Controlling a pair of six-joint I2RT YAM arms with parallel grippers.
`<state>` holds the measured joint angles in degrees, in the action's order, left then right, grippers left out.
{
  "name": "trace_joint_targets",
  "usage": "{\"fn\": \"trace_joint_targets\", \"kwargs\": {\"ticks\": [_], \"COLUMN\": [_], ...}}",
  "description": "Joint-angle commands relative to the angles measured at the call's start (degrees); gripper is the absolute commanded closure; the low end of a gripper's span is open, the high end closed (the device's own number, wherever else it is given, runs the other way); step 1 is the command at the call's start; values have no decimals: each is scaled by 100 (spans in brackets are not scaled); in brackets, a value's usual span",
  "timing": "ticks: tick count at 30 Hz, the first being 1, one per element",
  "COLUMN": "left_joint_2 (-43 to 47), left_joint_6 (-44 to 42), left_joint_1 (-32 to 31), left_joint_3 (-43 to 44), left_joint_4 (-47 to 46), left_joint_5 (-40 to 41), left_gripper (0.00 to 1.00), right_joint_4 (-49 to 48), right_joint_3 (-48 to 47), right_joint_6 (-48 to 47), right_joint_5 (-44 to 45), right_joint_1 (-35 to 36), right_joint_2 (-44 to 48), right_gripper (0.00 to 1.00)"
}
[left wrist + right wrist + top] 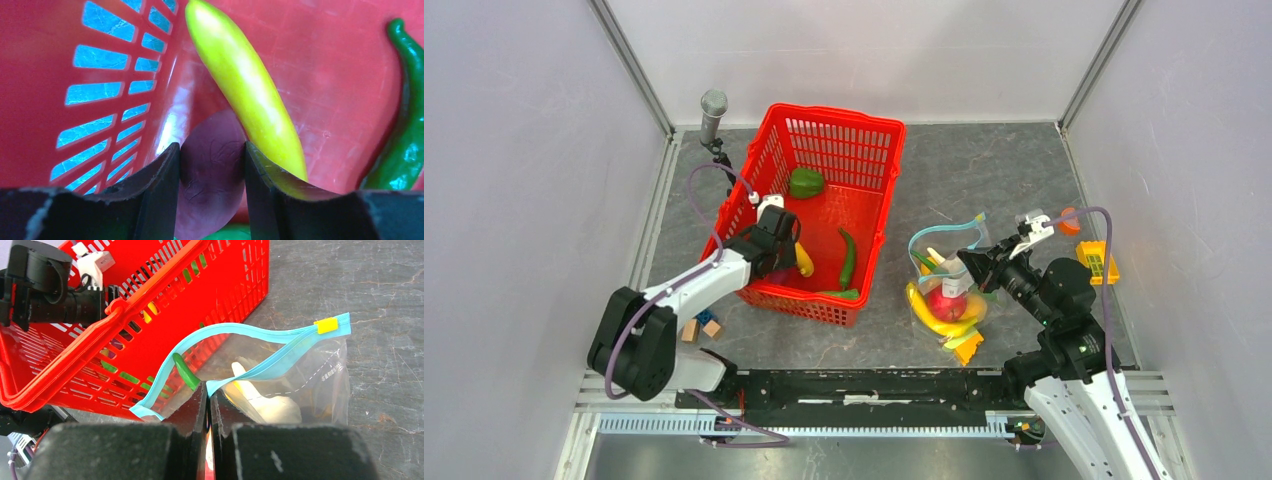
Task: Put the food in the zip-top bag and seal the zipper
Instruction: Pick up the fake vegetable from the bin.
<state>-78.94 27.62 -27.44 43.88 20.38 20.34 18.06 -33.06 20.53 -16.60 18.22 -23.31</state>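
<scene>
Reaching down into the red plastic lattice basket (pixel 834 116), the left gripper (pixel 212 150) presses half-spread jaws against both sides of a dark purple toy eggplant (pixel 212 170). Beside the basket, the low-angled right gripper (pixel 206 388) pinches the light blue zipper (pixel 235 326) of the clear crinkly zip-top bag (pixel 320 377), jaws nearly closed. Bag print unreadable.

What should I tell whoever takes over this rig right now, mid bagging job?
Left pincer: inside the red basket, fingers against both sides of the eggplant.
Right pincer: shut on the zip-top bag at its mouth edge, mouth open.
Done: a banana and red apple are in the bag, with other pieces.
Left: eggplant, a yellow banana and green peppers lie in the basket; zipper unsealed.
</scene>
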Motion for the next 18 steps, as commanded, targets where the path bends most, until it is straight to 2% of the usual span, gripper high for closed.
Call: {"fn": "trace_joint_targets", "kwargs": {"ticks": [1, 9, 18], "left_joint_2": [464, 977, 2302], "left_joint_6": [151, 145, 472], "left_joint_1": [-7, -7, -25], "left_joint_3": [-49, 28, 324], "left_joint_4": [-233, -140, -499], "left_joint_5": [-87, -403, -1509], "left_gripper": [76, 80, 80], "right_joint_4": [-194, -195, -456], "right_joint_3": [17, 9, -102], "right_joint_6": [-26, -39, -28], "right_joint_5": [72, 53, -328], "right_joint_1": [-3, -8, -3], "right_joint_2": [72, 63, 91], "right_gripper": [93, 92, 93]}}
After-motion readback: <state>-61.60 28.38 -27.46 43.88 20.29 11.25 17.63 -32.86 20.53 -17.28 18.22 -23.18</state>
